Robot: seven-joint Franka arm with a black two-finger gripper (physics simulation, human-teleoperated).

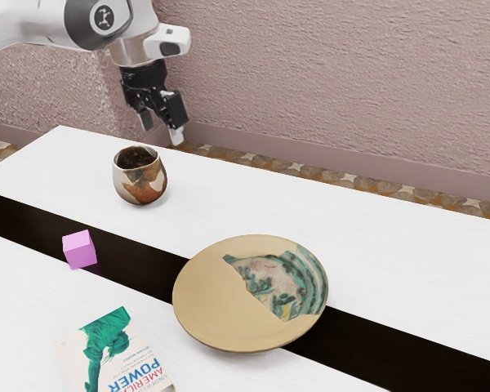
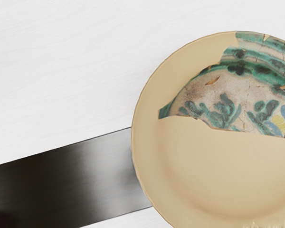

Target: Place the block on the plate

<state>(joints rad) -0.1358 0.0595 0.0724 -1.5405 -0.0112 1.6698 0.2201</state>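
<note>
End effector: the black gripper [image 1: 161, 128] is hanging in the air, higher than everything on the table [image 1: 376, 241]. Its two fingers [image 1: 176, 135] are standing apart with a visible gap, and they are gripping nothing; state reads as open.

Block: the pink-violet block [image 1: 79, 251] is sitting lower than the gripper and well apart from it, toward the exterior view's left. It is resting on the dark strip [image 1: 139, 264] of the table, close to the strip's border, and is touching neither the plate nor the fingers.

Plate: the tan plate [image 1: 212, 304] is lying lower than the gripper, toward the exterior view's right, and is bearing nothing. Its patterned section is showing green, blue and yellow figures. The plate is overlapping the dark strip and the white surface on both sides of it. The hand's own camera is facing the plate and the strip running under its rim.

Other items: a brown-and-cream cup [image 1: 140, 184] is standing upright, lower than the gripper and nearer to it in the exterior view than the block. A book [image 1: 114, 355] is lying flat, well apart from the gripper, beyond the block, its cover displaying a green figure and the word "POWER".
</note>
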